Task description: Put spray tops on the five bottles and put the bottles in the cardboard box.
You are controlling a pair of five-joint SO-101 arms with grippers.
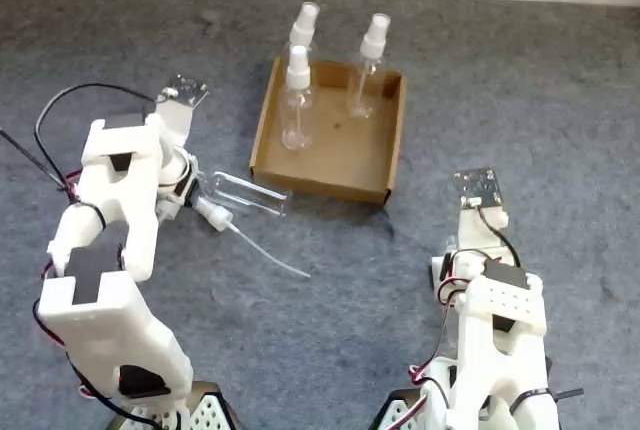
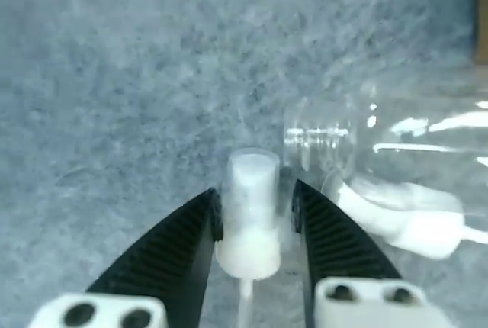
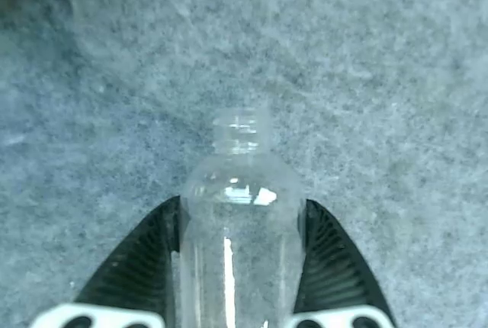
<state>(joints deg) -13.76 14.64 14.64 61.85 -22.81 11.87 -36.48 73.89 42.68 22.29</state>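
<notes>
Cardboard box (image 1: 320, 181) sat near the table's far edge with capped bottles (image 1: 297, 100) standing in it, and a clear bottle (image 1: 250, 193) lay off its near-left corner. From the left wrist, the left gripper (image 2: 256, 195) straddled a spray top (image 2: 250, 229) beside that bottle's neck. From the right wrist, the right gripper (image 3: 241, 207) grasped an uncapped bottle (image 3: 240, 179).

Clear bottles (image 1: 297, 110), white spray tops (image 1: 298, 65), a brown cardboard box (image 1: 320, 182), and mottled grey table covering (image 1: 520, 80)
</notes>
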